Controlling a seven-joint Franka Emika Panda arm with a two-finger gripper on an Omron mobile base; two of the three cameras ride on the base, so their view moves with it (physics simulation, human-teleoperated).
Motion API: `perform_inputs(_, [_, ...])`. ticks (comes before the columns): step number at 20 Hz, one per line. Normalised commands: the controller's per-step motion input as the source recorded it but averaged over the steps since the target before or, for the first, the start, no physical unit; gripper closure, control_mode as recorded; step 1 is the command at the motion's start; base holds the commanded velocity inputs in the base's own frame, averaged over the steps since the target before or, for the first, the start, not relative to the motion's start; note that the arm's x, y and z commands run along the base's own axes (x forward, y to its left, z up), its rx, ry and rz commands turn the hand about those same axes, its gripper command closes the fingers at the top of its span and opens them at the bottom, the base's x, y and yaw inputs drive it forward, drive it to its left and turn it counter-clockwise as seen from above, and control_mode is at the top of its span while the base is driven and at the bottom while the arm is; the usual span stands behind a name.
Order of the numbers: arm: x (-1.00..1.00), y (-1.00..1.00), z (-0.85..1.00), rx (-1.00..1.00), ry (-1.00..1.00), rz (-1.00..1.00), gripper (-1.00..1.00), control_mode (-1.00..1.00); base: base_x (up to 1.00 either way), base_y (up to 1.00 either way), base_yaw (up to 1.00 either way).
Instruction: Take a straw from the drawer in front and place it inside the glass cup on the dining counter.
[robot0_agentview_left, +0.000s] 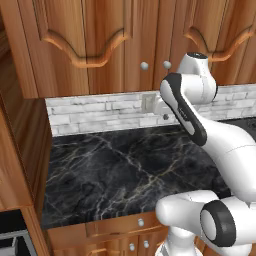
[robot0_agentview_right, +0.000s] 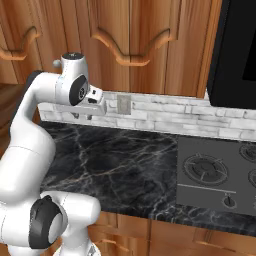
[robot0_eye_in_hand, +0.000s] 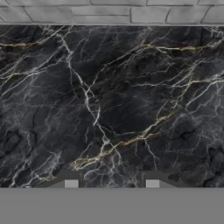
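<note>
Gripper (robot0_eye_in_hand: 112, 181) hovers above black marble worktop (robot0_agentview_left: 115, 170), near the white brick backsplash (robot0_agentview_right: 165, 117); jaws spread apart, holding nothing. Drawers below worktop closed.

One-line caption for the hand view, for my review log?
Open pincer poised above the black marble counter, with the white brick wall along the top edge.

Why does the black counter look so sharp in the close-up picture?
In the hand view the marble counter sits close to the camera, so its veins look crisp and detailed; the left base view shows the same counter blurrier, with even, flat lighting and no strong glare or shadows.
</note>
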Motion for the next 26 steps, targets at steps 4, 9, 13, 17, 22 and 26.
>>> perform_inputs(4, [-0.13,0.0,-0.07,0.0,0.0,0.0,-1.0,-1.0,0.0,0.0,0.0])
perform_inputs(9, [-0.39,0.0,-0.24,-0.03,0.0,0.0,-1.0,1.0,-0.3,0.09,0.0])
perform_inputs(13, [0.0,0.0,0.0,0.0,0.0,0.0,-1.0,1.0,-0.59,0.1,0.01])
perform_inputs(17, [0.0,0.0,0.0,0.0,0.0,0.0,-1.0,1.0,-0.25,0.0,0.19])
perform_inputs(22, [0.0,0.0,0.0,0.0,0.0,0.0,-1.0,1.0,-0.02,-0.16,0.55])
perform_inputs(26, [0.0,0.0,0.0,0.0,0.0,0.0,-1.0,1.0,-0.22,-0.36,0.57])
